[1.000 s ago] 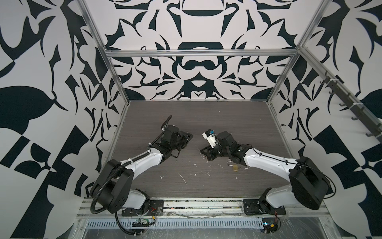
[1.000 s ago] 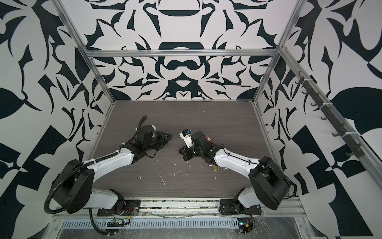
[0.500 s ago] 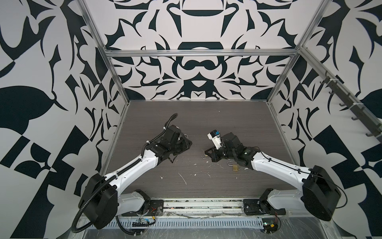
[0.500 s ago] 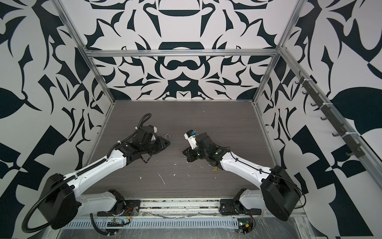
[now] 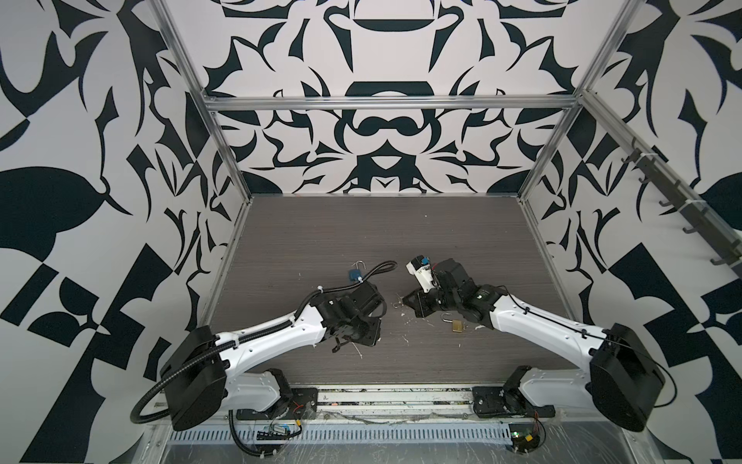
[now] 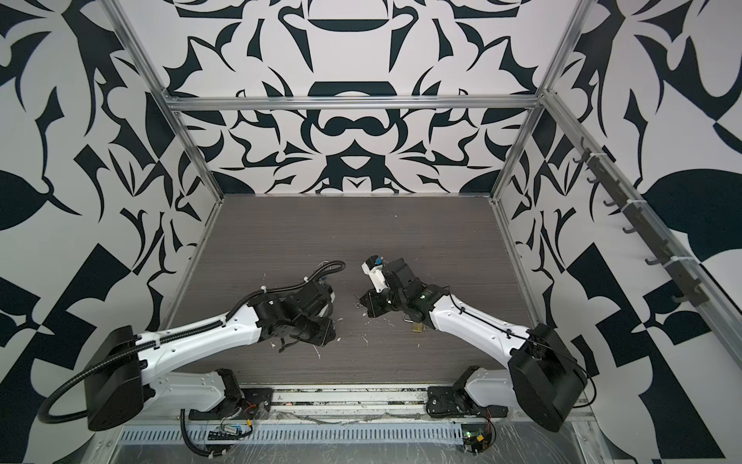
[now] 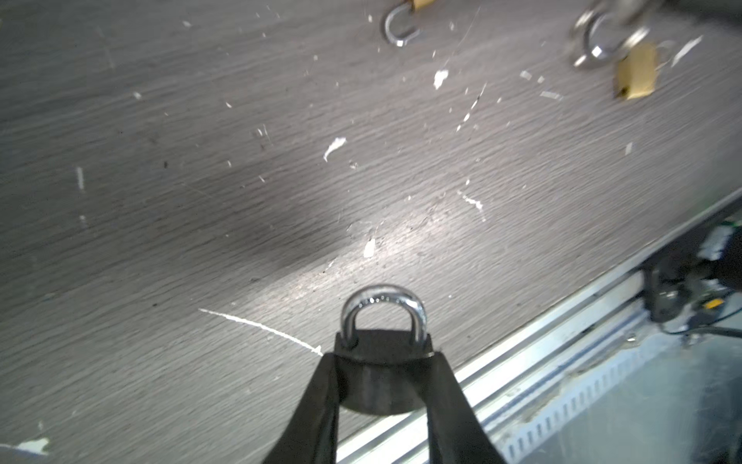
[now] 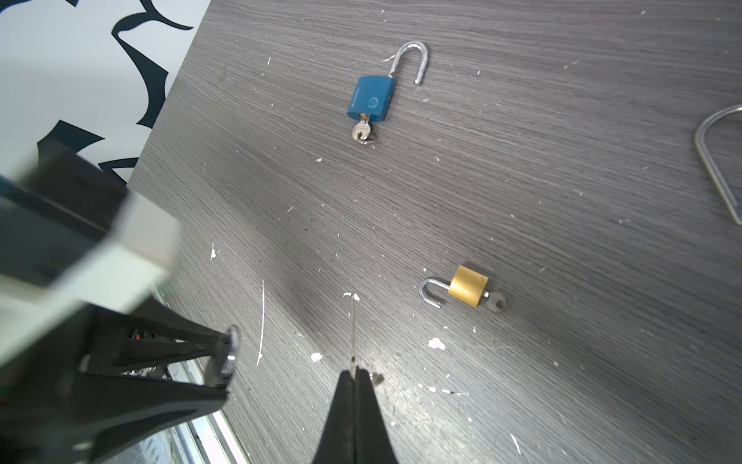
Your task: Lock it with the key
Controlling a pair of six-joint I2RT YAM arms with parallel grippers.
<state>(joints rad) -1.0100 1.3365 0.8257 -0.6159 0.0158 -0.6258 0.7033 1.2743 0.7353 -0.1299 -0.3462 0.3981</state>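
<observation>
Desk (image 5: 361, 241): dark wood grain that carried everything, with my two arms reaching in from the front edge.
Left arm (image 5: 273, 333): it lay low over the desk, wrist bent toward the middle.
Right arm (image 5: 534, 325): it also pointed at the middle, and its wrist covered part of one brass padlock (image 5: 456, 325) in both top views.
Left end effector (image 7: 384, 355): my fingers were clamped on the sides of the black padlock (image 7: 381, 381), which I held above the desk near the front rail.
Right end effector (image 8: 355, 371): my fingers were pressed together on the key (image 8: 352, 321), seen edge-on as a thin blade sticking out past the tips.
Blue padlock (image 8: 370, 98): it lay flat beyond my left wrist with its shackle swung open and a key in its base.
Second brass padlock (image 8: 467, 291): it lay near the key's tip, also with its shackle open and a key in it.
Metal loop (image 8: 718, 168): the frame edge cut it off, so I could not tell what it was.
White flecks (image 7: 333, 148): they were scattered over the desk.
Left wrist view only: both legs of the black padlock's shackle (image 7: 381, 295) sat in the body; the top views hid this lock.
Right wrist view only: the key, and my left end effector close beside it.
</observation>
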